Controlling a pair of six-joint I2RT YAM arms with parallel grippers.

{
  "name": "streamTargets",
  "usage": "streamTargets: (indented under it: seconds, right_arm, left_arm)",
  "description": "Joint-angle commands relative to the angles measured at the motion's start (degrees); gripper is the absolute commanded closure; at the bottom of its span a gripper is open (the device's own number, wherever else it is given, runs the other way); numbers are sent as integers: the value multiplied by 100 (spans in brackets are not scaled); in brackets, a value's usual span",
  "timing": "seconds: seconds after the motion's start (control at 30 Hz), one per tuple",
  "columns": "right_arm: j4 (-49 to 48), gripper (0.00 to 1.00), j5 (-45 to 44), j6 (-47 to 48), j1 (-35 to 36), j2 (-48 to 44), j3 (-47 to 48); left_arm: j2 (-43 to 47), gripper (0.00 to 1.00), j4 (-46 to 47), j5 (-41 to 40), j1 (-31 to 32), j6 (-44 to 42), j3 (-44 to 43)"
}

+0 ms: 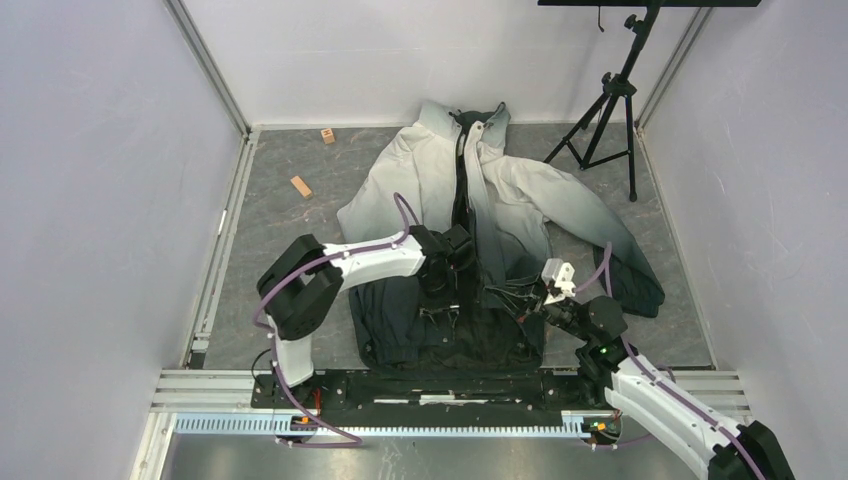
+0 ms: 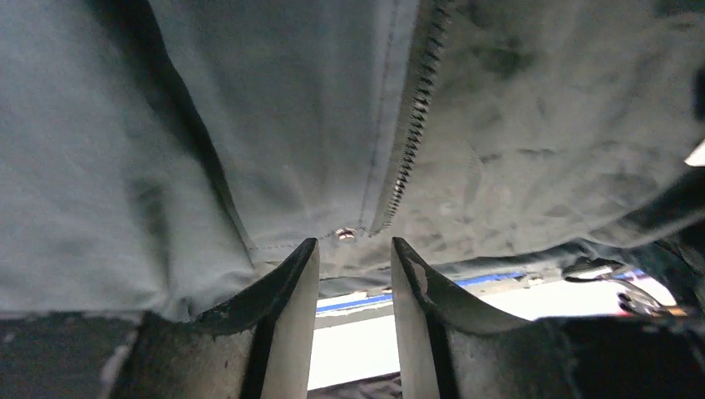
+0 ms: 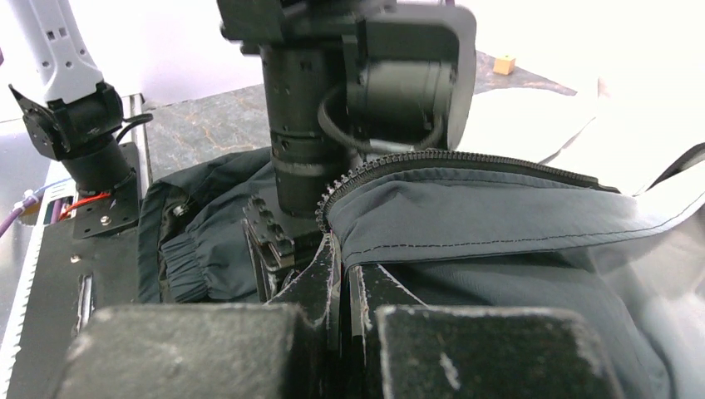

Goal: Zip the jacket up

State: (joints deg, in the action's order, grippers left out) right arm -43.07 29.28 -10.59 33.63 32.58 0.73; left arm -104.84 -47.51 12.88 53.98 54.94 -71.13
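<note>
We note the jacket (image 1: 520,200) spread flat on its back, collar at the far end, hem at the near edge. It fades from pale grey up top to black below. We see its front open, zipper (image 2: 411,125) teeth bare, one sleeve (image 1: 610,240) trailing right.

Probably a lab: white-walled enclosure (image 1: 100,150), tripod (image 1: 612,100).

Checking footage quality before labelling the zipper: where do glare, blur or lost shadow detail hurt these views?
Top external: even light, sharp, but the jacket loses detail at its black hem. Left wrist: zipper teeth readable, fabric soft, white glare between the fingers. Right wrist: background blown out upper right, teeth crisp, its own end effector blurred.
</note>
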Motion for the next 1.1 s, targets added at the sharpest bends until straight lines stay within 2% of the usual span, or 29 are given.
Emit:
streamTargets:
  seconds: [0.0, 0.33, 0.7, 0.83, 1.07]
  right_arm:
    - [95, 100, -277, 113, 5, -389, -1412]
    - [106, 100, -290, 101, 4, -478, -1442]
    - [150, 100, -322, 95, 4, -546, -1464]
    - [175, 100, -322, 94, 1, -539, -1454]
    - [209, 100, -349, 90, 4, -522, -1429]
  left_arm:
    - [-354, 55, -655, -465, 40, -256, -506]
    - [-732, 53, -650, -667, 43, -273, -703]
    - [-851, 39, -410, -717, 46, -223, -692]
    - [-902, 40, -215, -708, 50, -168, -541]
    - [-860, 54, -128, -834, 52, -302, -371]
